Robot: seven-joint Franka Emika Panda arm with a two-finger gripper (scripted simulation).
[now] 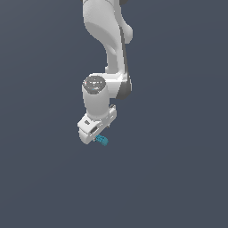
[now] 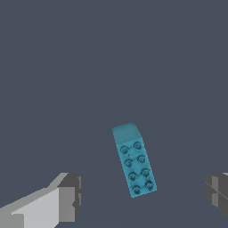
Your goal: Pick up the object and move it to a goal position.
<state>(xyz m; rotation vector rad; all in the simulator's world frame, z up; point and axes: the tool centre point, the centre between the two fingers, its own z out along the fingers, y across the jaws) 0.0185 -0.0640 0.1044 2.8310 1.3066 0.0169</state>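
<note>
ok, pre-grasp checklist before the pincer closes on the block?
1. Pincer open: ok, wide gap between fingers.
2. Teal block between the fingers: ok in the wrist view, nearer one finger than the other.
3. Contact with block: none seen, ok.
4. Block lying flat, studs up: ok.
5. Height low enough for fingers to straddle the block: cannot tell; the exterior view shows it peeking out beside the pincer.
6. Goal position visible: not ok, no marker in either view.
</note>
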